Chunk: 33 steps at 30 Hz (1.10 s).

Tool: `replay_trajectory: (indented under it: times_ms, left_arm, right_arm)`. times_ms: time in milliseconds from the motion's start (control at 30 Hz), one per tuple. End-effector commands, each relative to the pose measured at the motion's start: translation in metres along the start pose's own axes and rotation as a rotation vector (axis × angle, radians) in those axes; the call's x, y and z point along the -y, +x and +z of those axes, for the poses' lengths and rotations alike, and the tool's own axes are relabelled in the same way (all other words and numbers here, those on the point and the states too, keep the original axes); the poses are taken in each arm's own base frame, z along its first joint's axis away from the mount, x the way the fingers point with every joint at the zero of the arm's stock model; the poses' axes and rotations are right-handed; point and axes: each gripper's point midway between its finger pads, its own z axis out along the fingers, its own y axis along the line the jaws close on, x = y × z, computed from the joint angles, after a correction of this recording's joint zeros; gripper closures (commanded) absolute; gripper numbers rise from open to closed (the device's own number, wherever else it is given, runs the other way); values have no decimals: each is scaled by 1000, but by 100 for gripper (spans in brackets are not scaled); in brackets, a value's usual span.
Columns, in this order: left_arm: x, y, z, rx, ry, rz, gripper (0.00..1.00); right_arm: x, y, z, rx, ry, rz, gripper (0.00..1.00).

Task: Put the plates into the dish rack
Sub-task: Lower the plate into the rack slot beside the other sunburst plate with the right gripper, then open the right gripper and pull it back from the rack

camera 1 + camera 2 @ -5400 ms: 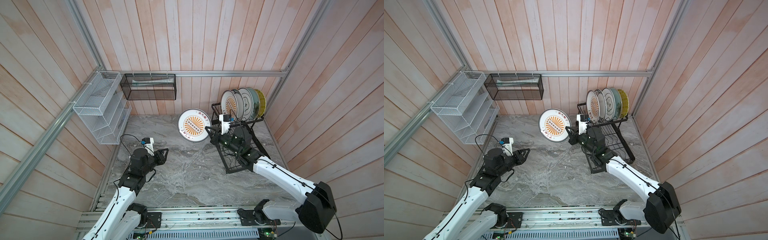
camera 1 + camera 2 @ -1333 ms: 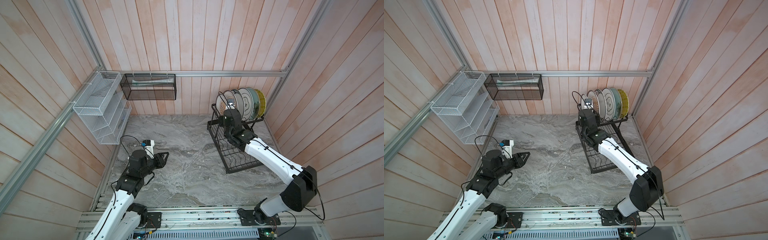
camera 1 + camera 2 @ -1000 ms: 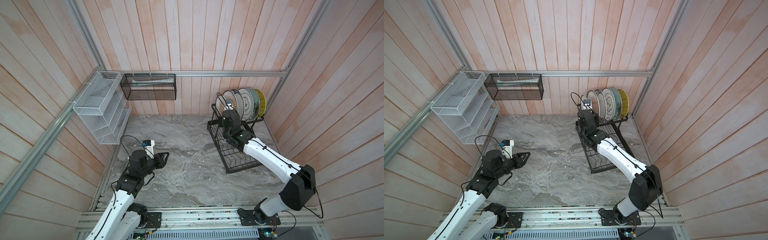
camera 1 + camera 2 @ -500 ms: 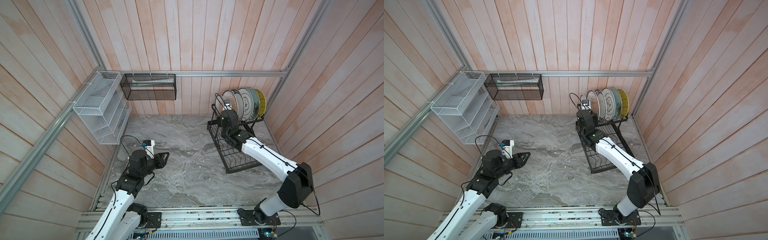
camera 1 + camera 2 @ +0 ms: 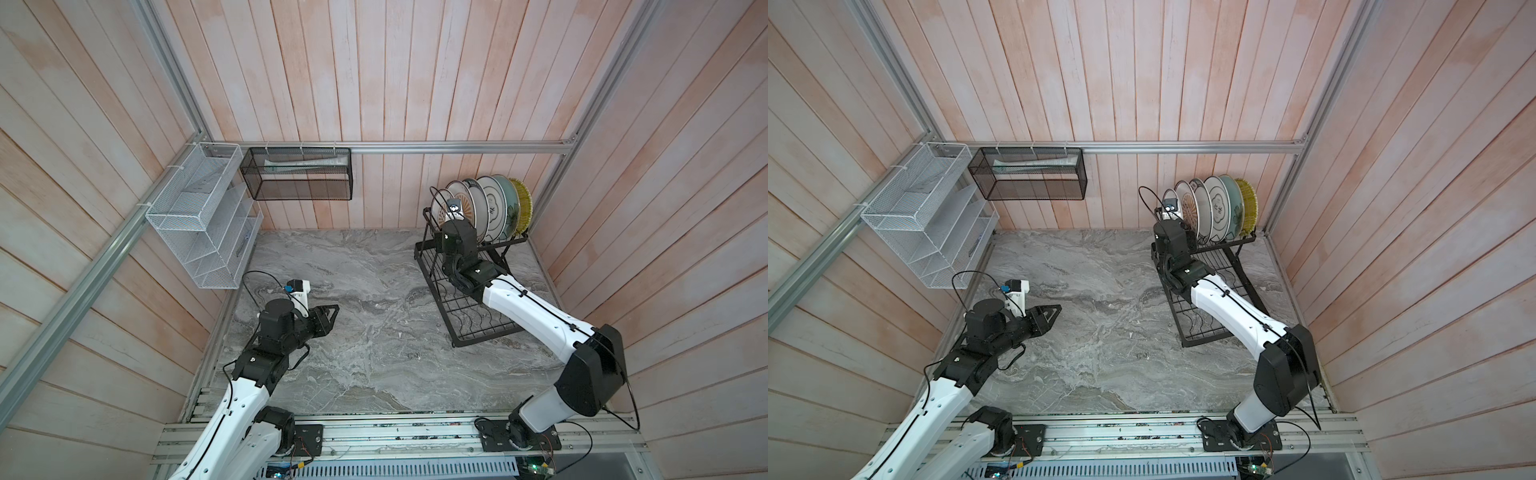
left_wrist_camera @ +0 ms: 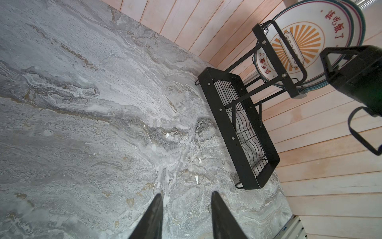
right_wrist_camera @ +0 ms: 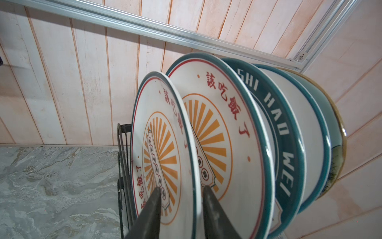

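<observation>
**Far-right corner: all six plates stood in the rack**

At the far right of the worktop (image 5: pixel 365 332), the plates (image 5: pixel 494 205) stood on edge in the upper basket of the dish rack (image 5: pixel 434 297), six in a close row. From right to left they ran yellow (image 5: pixel 524 203), pale teal (image 5: pixel 510 205), white with a dark ring, white with a lettered rim (image 7: pixel 279 134), then two sunburst plates, the smaller one (image 7: pixel 161 149) at the left end. Each was upright or nearly so, its face turned toward the left of the scene, so the row itself ran left to right along the far wall. The rack's long axis ran the other way, from far to near, and its lower tray showed no plate where the arm did not hide it.

No plate lay on the worktop in either top view, so the loading looked complete. What seemed left was only to clear the arm from the rack.

The right tool (image 7: pixel 179 190) straddled the lower rim of the smaller sunburst plate, one finger before its face and one behind. The jaws were parted wider than the rim and did not appear to pinch it. The plate seemed to rest in its slot on its own.

Well apart, at the near left, the left tool (image 6: pixel 187 196) hovered over bare worktop, partly open and holding nothing.
</observation>
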Motion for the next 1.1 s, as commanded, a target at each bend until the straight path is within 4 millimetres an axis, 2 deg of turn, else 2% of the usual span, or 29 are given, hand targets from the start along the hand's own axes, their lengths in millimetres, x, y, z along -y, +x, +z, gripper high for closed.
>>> replay_trajectory:
  times_ms: [0, 633, 1067]
  left_arm:
    - [6, -7, 0, 18, 15, 20, 60]
    - [8, -15, 2, 32, 15, 24, 60]
    - [10, -25, -4, 83, 8, 18, 60]
  right_arm:
    - [4, -7, -5, 26, 9, 12, 61]
    - [27, -55, -45, 157, -87, 113, 42]
    - [34, -65, -80, 224, -267, 184, 35]
